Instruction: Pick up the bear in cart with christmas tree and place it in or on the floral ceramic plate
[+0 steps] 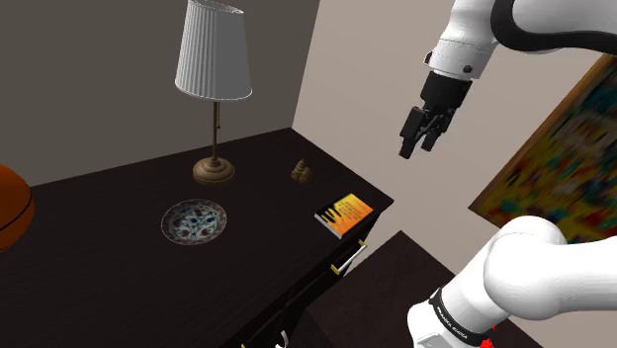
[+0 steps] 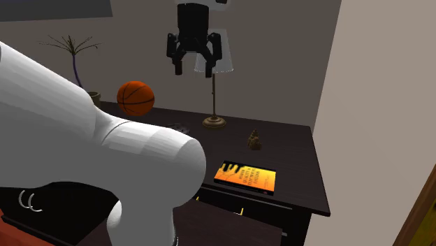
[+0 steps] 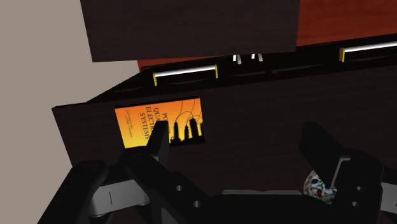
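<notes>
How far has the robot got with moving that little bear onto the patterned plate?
Nothing looks done yet. The small bear figurine sits on the dark tabletop, apart from the floral plate. The end effector hangs open and empty, well above the tabletop. Reaching, grasping, carrying and placing all remain.

**White arm, black gripper**

The arm (image 1: 534, 262) has rounded white links and dark joints. One link carries a black band with small white letters and a red mark. The gripper (image 1: 416, 150) is all black, with two fingers.
</notes>
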Available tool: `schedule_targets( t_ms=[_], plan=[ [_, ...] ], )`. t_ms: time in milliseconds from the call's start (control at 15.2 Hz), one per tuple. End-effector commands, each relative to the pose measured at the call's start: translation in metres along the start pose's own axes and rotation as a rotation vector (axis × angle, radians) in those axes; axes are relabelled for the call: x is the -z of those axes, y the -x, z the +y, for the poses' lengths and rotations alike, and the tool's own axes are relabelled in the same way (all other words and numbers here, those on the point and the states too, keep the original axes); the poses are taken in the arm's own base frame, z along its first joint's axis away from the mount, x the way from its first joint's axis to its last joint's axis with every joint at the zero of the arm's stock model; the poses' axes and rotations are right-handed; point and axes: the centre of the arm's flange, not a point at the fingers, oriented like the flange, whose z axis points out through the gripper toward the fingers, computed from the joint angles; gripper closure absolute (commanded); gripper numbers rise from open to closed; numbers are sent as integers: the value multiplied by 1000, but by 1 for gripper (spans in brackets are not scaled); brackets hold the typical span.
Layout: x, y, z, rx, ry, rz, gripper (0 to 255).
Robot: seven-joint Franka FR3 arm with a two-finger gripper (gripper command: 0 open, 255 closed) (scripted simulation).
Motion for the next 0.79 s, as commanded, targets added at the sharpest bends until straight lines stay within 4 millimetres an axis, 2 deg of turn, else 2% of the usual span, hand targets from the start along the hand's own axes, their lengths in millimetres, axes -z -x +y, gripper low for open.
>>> schedule_targets(
  t_ms=[0,726],
  plan=[
    [0,0,0,0,0,0,0],
    [-82,-111,48,92,-30,5,0]
  ],
)
